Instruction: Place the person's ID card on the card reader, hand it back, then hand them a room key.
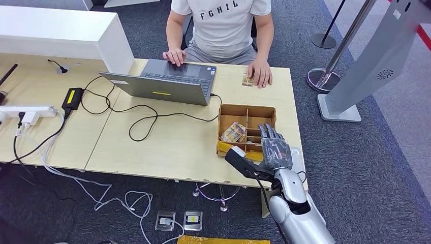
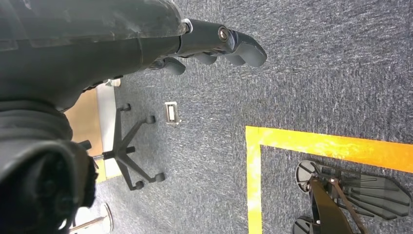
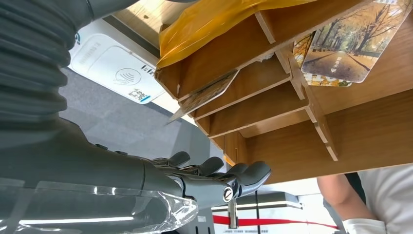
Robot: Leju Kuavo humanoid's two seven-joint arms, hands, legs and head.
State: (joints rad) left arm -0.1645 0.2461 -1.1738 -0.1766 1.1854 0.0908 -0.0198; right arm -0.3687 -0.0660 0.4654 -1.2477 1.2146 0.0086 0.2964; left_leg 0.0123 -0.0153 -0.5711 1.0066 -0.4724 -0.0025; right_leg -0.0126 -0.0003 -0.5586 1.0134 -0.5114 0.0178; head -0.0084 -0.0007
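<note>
We are seeing a pale wooden table (image 1: 167, 147) on grey carpet (image 1: 376, 168), our right hand (image 1: 275, 147) hovering with fingers spread over the brown compartmented wooden box (image 1: 247, 113) by the table's near edge (our left hand (image 2: 214, 46) hanging with fingers loosely extended, holding nothing).

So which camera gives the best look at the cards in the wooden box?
The right wrist view: the cards sit close up there, their autumn-tree print plain inside the wooden box. The head view shows the same cards small, in a left compartment of the box, beside the right hand. The left wrist view faces carpet.
</note>
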